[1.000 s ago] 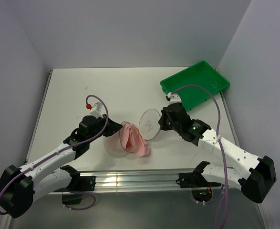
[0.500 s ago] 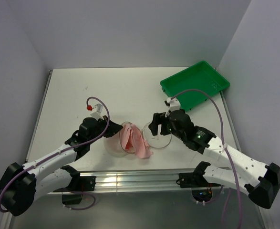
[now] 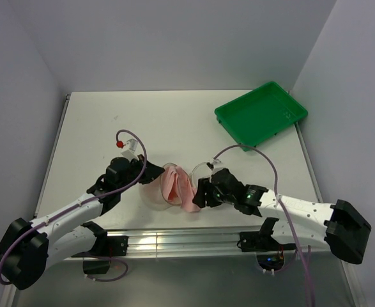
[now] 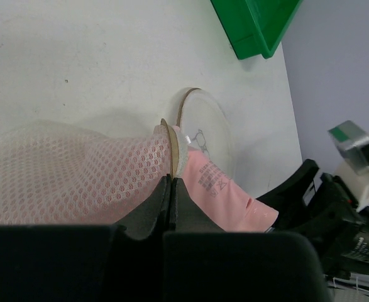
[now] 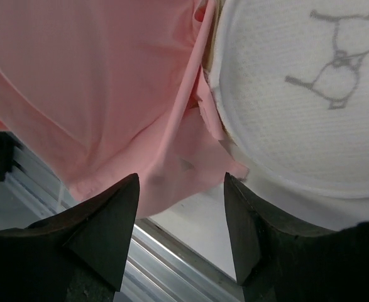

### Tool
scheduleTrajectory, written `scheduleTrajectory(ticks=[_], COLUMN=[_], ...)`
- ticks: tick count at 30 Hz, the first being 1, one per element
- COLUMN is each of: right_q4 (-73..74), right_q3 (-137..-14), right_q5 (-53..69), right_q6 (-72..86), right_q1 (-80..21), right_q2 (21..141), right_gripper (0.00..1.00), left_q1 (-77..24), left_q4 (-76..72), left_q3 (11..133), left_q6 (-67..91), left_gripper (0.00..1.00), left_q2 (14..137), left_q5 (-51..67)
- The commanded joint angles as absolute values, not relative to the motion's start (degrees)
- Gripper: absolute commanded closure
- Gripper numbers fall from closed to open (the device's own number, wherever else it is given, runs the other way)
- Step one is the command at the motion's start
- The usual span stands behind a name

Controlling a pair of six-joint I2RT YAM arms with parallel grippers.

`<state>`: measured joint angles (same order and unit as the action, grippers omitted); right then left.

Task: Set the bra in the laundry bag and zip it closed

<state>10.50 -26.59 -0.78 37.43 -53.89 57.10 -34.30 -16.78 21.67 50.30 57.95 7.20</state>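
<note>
The laundry bag (image 3: 154,194) lies opened near the table's front edge, its left mesh half showing pink through it. Its right half (image 3: 202,171) is tilted up, with the dark mark on its face (image 5: 335,63). The salmon-pink bra (image 3: 178,187) sits between the halves, part inside the left half and its near edge spilling out (image 5: 90,82). My left gripper (image 3: 150,173) is shut on the bag's rim (image 4: 171,135) where the halves meet. My right gripper (image 3: 198,194) hovers open over the bra's loose near corner (image 5: 181,182), with nothing between its fingers.
A green tray (image 3: 261,114) stands at the back right, also visible in the left wrist view (image 4: 259,22). The metal rail (image 5: 171,251) along the table's front edge runs just below my right gripper. My right arm (image 4: 335,214) lies close to the bag on its right side.
My right gripper let go of the bag's right half, which stayed tilted. It opened and moved left and nearer, down over the bra's loose edge. The left gripper stayed put.
</note>
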Motion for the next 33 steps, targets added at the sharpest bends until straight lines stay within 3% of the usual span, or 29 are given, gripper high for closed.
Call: scheduleTrajectory(ticks=[1,4,7,11,13,17,21,33], right_q4=[-3.30,-6.76,-10.45,-7.49,-5.20,-3.51,-12.99,-32.70], right_q3=[-25.40,-24.44,-23.29,-24.43,-25.75,-28.30,-29.70,-33.57], right_q5=[1.30,2.37,2.55,-1.47,-4.03,-8.43,-9.84,-15.38], right_q6=[46.13,48.25,49.92,50.01,49.05,46.67,47.02,53.26], right_q1=[-55.63,-56.42,-56.78,-56.95,-57.39,-58.27,-58.18,-60.11], right_q2=[61.42,63.71,65.12,63.91,62.32,58.54,60.90,86.47], right_gripper=[0.37,0.41,0.60,0.95,1.00,1.00,1.00,1.00], left_q1=[-34.10,-34.01,-34.10,-34.01,-34.01,-34.10,-34.01,-34.01], left_q4=[-20.39,-20.48,-20.48,-20.83,-20.92,-21.53,-22.06,-22.50], left_q3=[22.24,22.24,22.24,21.80,21.71,21.62,22.06,22.77], left_q6=[49.57,49.57,49.48,49.66,49.66,49.83,50.18,50.71], left_gripper=[1.00,1.00,1.00,1.00,1.00,1.00,1.00,1.00], left_q2=[57.30,57.48,57.48,57.31,57.22,57.65,58.62,59.59], left_q5=[8.70,9.05,9.23,9.32,9.58,10.19,11.07,13.36])
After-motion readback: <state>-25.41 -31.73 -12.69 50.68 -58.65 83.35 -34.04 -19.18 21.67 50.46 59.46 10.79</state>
